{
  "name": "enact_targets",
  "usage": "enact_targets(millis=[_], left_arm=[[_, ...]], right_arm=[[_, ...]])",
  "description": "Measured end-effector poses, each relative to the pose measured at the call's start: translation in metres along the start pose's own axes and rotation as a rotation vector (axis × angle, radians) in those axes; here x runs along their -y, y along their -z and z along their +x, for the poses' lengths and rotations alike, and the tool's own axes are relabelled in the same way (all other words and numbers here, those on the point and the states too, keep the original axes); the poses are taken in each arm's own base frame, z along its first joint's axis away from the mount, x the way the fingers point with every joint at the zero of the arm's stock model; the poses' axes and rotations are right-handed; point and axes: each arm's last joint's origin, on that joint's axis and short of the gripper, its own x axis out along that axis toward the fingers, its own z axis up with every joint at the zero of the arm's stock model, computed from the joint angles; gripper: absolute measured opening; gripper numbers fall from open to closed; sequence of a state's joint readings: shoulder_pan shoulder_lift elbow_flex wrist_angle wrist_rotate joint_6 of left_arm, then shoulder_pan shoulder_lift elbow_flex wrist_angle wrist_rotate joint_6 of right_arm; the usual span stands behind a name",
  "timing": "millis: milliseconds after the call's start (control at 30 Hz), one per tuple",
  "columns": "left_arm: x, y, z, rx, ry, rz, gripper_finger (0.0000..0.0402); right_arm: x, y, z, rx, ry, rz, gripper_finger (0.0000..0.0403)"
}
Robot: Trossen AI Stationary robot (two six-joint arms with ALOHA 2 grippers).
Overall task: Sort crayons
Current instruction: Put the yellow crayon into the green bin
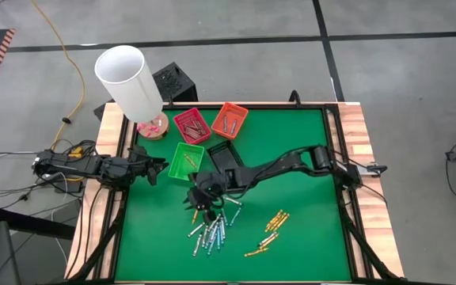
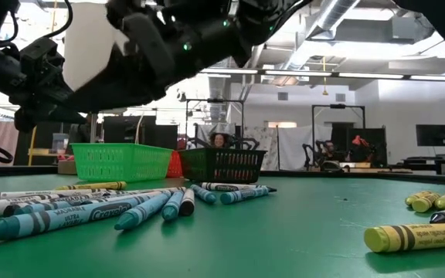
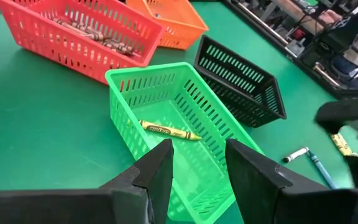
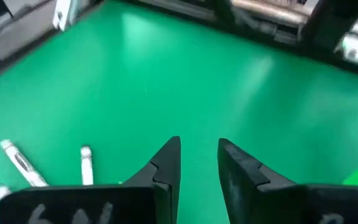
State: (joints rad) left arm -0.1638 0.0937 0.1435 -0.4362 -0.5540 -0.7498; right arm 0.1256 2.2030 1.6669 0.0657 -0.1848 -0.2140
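Note:
The crayons lie loose on the green mat: a blue and white heap (image 1: 212, 229) (image 2: 91, 208) near the front middle, and yellow ones (image 1: 275, 220) (image 2: 419, 235) to its right. One yellow crayon (image 3: 169, 130) lies in the green tray (image 1: 187, 160). Red-brown crayons (image 3: 86, 34) fill the red tray (image 1: 191, 125). My right gripper (image 1: 199, 199) (image 4: 197, 146) hovers open over the mat just beyond the heap, with nothing between its fingers. My left gripper (image 1: 163, 168) (image 3: 197, 152) stands open at the mat's left edge, pointing at the green tray.
An orange tray (image 1: 229, 119) and a black tray (image 1: 220, 157) stand beside the red and green ones at the back of the mat. A tall white cylinder (image 1: 129, 79) rises at the far left corner. The mat's far right part (image 1: 307, 198) is bare.

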Motion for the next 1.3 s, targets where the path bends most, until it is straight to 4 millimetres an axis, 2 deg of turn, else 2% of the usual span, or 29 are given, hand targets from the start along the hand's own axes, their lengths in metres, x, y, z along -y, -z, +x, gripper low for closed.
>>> enact_targets(millis=[167, 467, 900, 1300], left_arm=[[0.0, 0.0, 0.0, 0.001, -0.001, 0.0, 0.0137], [0.0, 0.0, 0.0, 0.001, 0.0, 0.0, 0.0137], [0.0, 0.0, 0.0, 0.002, -0.002, -0.014, 0.0137], [0.0, 0.0, 0.0, 0.002, -0.002, -0.019, 0.0137]], right_arm=[[-0.001, 0.016, 0.009, -0.05, -0.043, -0.012, 0.0102], [-0.006, 0.02, 0.007, -0.088, -0.16, -0.125, 0.0102], [-0.003, 0.031, 0.01, -0.127, -0.172, -0.211, 0.0102], [-0.003, 0.03, 0.01, -0.116, -0.177, -0.315, 0.0102]])
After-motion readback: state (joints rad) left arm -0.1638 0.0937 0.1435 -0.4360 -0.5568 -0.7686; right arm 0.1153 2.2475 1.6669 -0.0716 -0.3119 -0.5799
